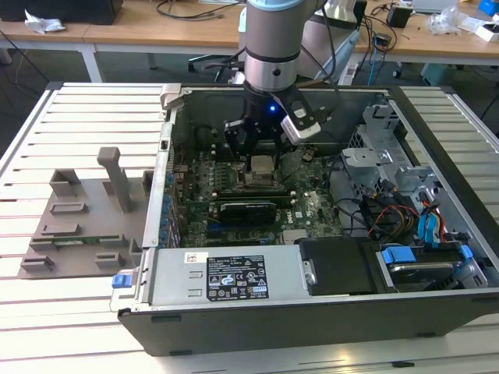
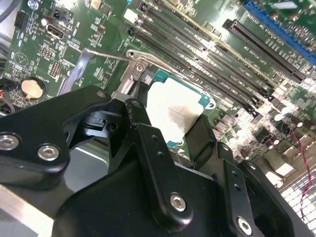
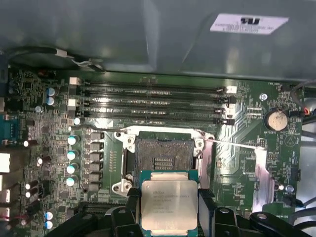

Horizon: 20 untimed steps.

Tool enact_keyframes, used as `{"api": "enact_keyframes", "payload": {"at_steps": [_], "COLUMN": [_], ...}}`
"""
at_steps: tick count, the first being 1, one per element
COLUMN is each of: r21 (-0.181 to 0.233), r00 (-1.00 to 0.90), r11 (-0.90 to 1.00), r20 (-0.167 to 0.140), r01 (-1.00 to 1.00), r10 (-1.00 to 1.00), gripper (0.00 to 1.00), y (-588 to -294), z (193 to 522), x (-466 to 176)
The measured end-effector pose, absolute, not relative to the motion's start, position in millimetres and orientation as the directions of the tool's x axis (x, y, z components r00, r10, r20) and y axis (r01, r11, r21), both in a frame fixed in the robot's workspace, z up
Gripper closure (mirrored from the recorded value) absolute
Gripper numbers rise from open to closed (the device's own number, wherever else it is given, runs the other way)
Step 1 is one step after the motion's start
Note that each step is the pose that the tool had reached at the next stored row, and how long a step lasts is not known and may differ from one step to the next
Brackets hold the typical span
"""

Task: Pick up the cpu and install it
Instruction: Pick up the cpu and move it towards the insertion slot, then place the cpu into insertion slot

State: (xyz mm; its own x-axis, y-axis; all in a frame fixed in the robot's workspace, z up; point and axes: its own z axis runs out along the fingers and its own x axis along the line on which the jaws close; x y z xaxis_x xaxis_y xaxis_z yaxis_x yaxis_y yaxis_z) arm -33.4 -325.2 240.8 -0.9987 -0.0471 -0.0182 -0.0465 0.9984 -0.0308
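The cpu (image 3: 169, 198), a flat square chip with a silver-grey metal top, is clamped between two black fingers (image 3: 206, 208) of my gripper (image 3: 169, 205), which is shut on its opposite edges. It hangs just above the motherboard, beside the open socket (image 3: 162, 154), whose contact field is bare inside a silver frame. In the second wrist view the cpu (image 2: 174, 109) shows tilted, its pale top and teal edge by the socket frame (image 2: 134, 74). In the exterior view my gripper (image 1: 261, 158) is down inside the open computer case with the cpu (image 1: 262, 164) under it.
Memory slots (image 3: 153, 103) run along one side of the socket, and its thin lever (image 3: 232, 144) sticks out sideways. A drive cage and cables (image 1: 390, 187) fill the case on the exterior view's right. A grey fixture tray (image 1: 78, 226) lies outside on the slatted table, at the exterior view's left.
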Motion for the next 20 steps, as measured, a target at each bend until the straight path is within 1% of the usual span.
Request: {"api": "enact_keyframes", "payload": {"at_steps": [14, 17, 20], "r21": [-0.032, -0.033, -0.035], "r00": [-0.999, -1.000, -0.997], "r11": [0.998, 0.999, 0.996], "r20": [-0.018, -0.018, -0.018], "r01": [-0.045, -0.011, 0.081], "r10": [-0.046, -0.011, 0.080], "gripper": [0.45, 0.45, 0.45], "y": [-324.0, -324.0, -324.0], "z": [240.7, 240.7, 240.7], "x": [-33.4, -33.4, -33.4]}}
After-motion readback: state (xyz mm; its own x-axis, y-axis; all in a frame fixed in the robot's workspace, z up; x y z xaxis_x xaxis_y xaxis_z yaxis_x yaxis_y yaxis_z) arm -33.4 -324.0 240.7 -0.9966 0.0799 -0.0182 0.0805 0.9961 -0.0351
